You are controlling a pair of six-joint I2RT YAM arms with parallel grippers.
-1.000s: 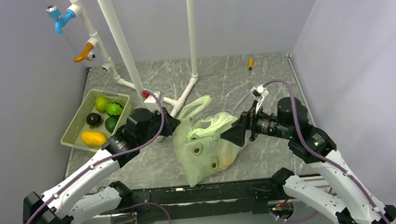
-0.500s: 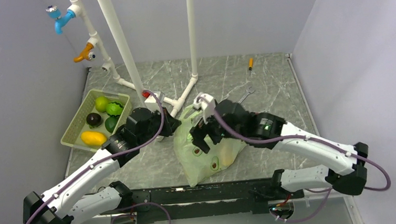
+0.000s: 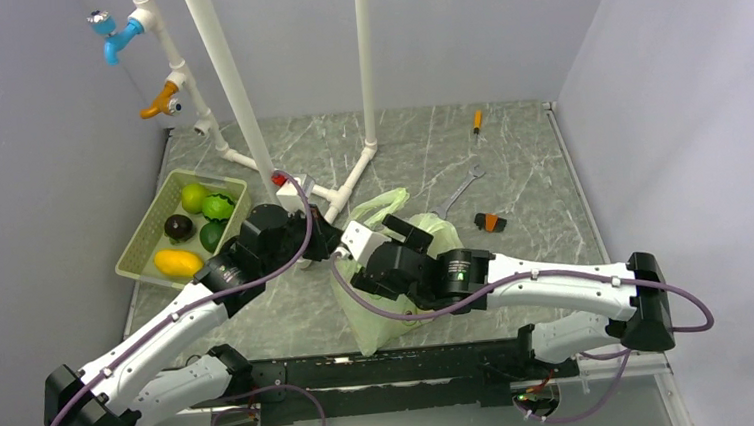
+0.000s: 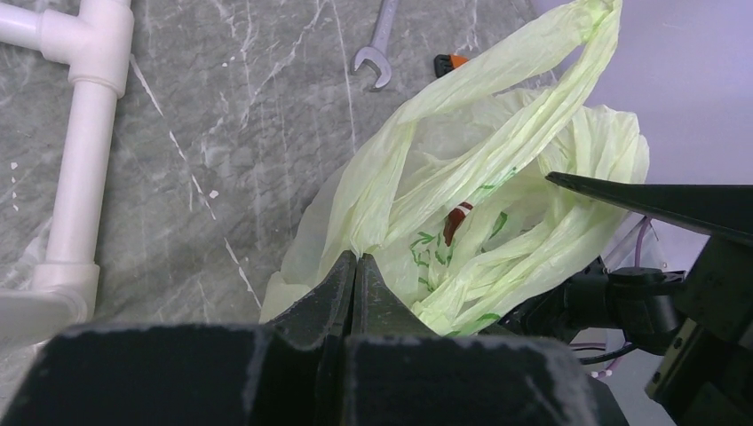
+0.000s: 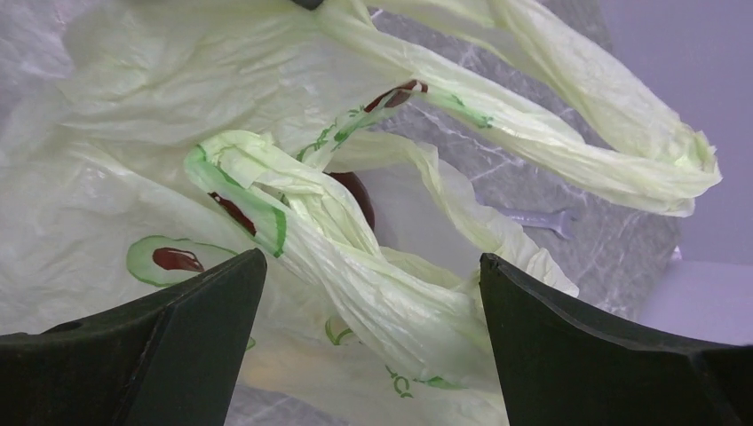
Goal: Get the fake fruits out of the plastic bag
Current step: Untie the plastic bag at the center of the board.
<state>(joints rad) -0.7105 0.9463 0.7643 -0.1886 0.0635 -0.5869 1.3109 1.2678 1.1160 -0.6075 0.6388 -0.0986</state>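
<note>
The plastic bag [image 3: 364, 319] lies crumpled at the table's middle front, one loop handle [image 3: 376, 202] sticking up behind it. My left gripper [image 3: 327, 239] is shut on the bag's left rim, which shows as pinched film at its tips in the left wrist view [image 4: 356, 259]. My right gripper [image 3: 377, 273] hovers over the bag, hiding much of it. It is open wide [image 5: 373, 266], with a twisted bag handle [image 5: 355, 257] between the fingers, untouched. Several fake fruits [image 3: 192, 197] lie in the pale-green basket [image 3: 144, 239]. Whether any fruit is inside the bag I cannot tell.
A white pipe frame [image 3: 234, 93] stands behind the left gripper, with blue [image 3: 118, 36] and orange [image 3: 160, 100] taps. A wrench [image 3: 460, 189], a small orange-black item [image 3: 491, 222] and an orange screwdriver [image 3: 477, 120] lie behind and right of the bag.
My right arm has swung from the bag's right side leftward across it, and its open gripper now hangs over the bag. The left gripper has kept still, holding the rim.
</note>
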